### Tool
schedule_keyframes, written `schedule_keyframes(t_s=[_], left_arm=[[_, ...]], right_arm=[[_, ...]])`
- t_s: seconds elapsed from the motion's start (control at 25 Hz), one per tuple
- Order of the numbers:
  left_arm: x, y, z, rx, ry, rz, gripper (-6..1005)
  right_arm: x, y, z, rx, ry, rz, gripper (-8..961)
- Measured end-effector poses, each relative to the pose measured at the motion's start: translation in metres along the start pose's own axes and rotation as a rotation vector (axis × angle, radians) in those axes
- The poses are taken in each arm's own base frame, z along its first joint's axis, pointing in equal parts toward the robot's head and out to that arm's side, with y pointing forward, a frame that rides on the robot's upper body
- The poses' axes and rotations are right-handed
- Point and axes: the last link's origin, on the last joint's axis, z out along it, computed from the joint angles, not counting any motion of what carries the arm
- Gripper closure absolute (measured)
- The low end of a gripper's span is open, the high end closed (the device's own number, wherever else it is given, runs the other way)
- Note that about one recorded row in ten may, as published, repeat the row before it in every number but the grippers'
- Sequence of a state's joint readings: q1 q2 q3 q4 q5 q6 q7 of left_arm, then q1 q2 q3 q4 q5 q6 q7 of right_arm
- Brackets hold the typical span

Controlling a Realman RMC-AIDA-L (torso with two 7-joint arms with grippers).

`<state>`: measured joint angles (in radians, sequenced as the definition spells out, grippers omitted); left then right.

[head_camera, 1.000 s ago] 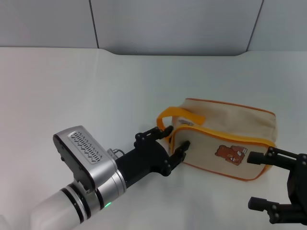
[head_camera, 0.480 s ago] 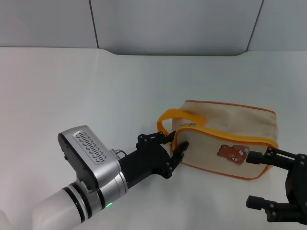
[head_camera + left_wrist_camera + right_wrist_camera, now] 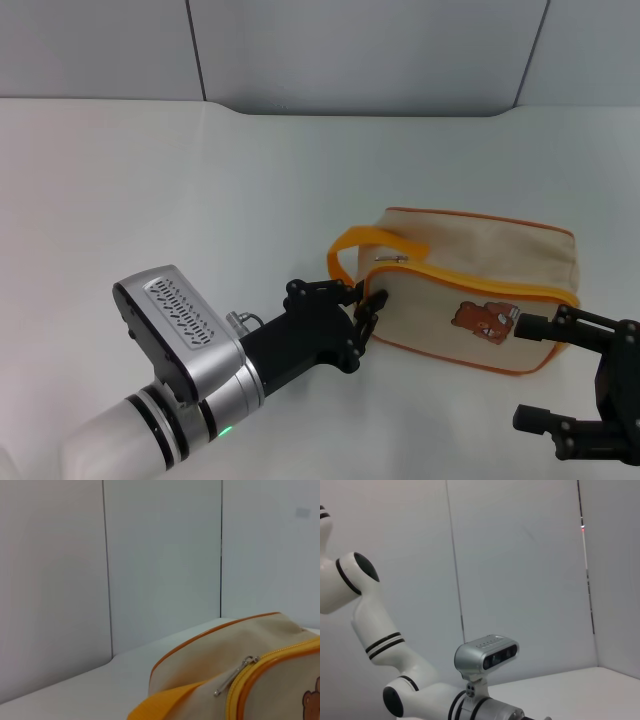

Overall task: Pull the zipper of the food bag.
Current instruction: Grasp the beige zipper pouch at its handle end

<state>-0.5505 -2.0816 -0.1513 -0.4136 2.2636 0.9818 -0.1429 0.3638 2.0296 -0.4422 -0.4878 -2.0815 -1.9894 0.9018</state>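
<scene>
Two black grippers flank the food bag [image 3: 470,290], which lies on the white table [image 3: 200,190] toward the robot's right side, its bear picture [image 3: 482,321] facing the robot. The left gripper [image 3: 362,301] is pressed up against the bag's left end, just below the orange strap handle [image 3: 372,240]; its fingers are drawn close together at the orange-trimmed corner, but whether they pinch anything there I cannot tell. The zipper [image 3: 391,259], a small silver tab, lies on the bag's top edge just above and beside those fingertips; in the left wrist view it hangs slantwise [image 3: 234,675] from the yellow-orange zip track [image 3: 265,667]. The right gripper [image 3: 535,372] hovers low at the bag's near right corner, spread wide, upper finger [image 3: 550,328] close against the bag's front face, grasping nothing.
</scene>
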Motion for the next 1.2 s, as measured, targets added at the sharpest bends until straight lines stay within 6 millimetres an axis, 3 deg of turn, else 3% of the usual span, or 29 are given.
schedule_keyframes(t_s=[0.56, 0.8, 0.92, 1.04, 1.2], left_arm=[[0.009, 0.005, -0.008, 0.0, 0.097, 0.093, 916], [0.016, 0.004, -0.019, -0.001, 0.185, 0.327, 926], [0.022, -0.007, -0.025, 0.03, 0.23, 0.4, 928], [0.031, -0.02, -0.032, 0.043, 0.288, 0.46, 930], [0.043, -0.031, -0.035, 0.056, 0.351, 0.504, 930]], right_arm=[[-0.002, -0.001, -0.004, 0.081, -0.07, -0.034, 105], [-0.005, -0.003, -0.014, 0.317, -0.211, -0.136, 105], [-0.001, -0.008, -0.019, 0.489, -0.279, -0.185, 105], [0.008, -0.009, -0.01, 0.602, -0.306, -0.259, 105], [0.022, -0.002, 0.02, 0.677, -0.286, -0.389, 105]])
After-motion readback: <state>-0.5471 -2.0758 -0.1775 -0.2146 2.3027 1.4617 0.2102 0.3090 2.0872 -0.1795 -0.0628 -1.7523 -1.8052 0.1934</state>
